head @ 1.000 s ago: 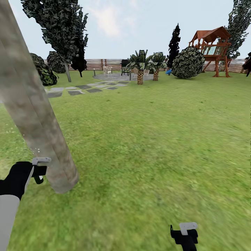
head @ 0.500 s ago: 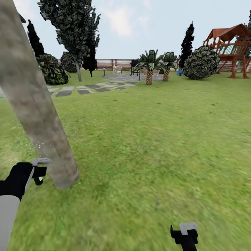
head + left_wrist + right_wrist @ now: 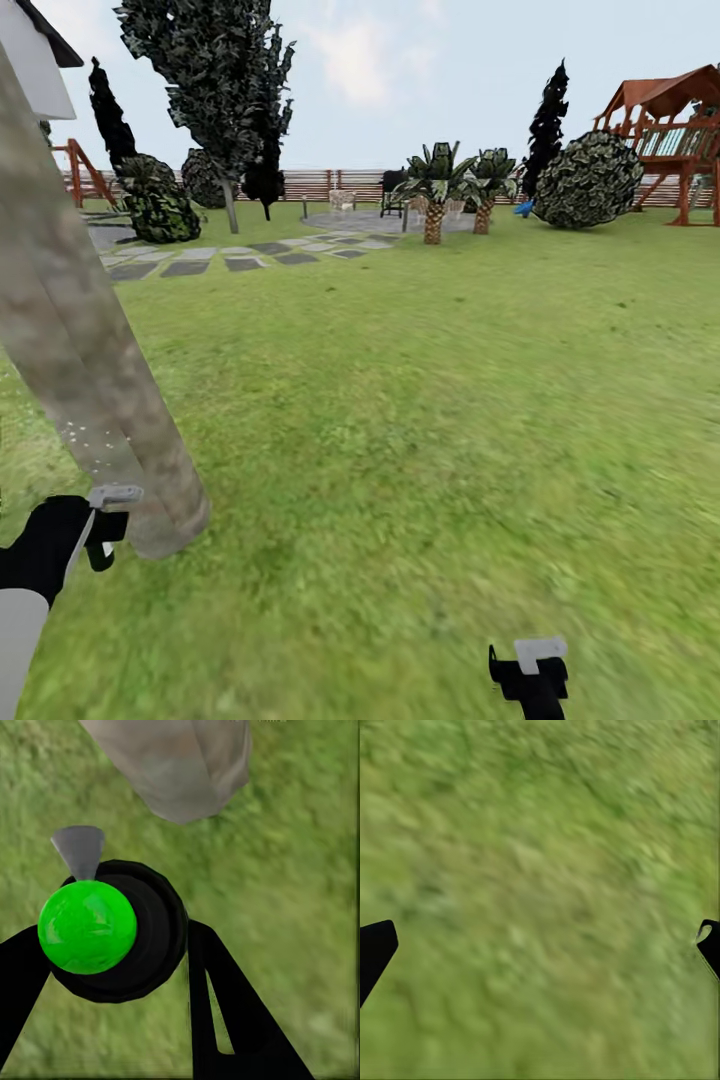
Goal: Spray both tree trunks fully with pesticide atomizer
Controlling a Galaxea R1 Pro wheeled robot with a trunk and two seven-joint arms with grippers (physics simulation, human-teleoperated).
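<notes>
Mottled beige tree trunk [image 3: 90, 400] just ahead of your left gripper [image 3: 150, 967], clenched around the pesticide atomizer [image 3: 105, 926], your right gripper [image 3: 540, 945] released, spread wide over grass [image 3: 540, 870].

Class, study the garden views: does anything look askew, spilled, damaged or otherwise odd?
The thick tree trunk leans across the head view rather than standing plumb, perhaps from camera tilt. White specks dot its bark just above the left gripper. Nothing looks spilled or broken.
</notes>
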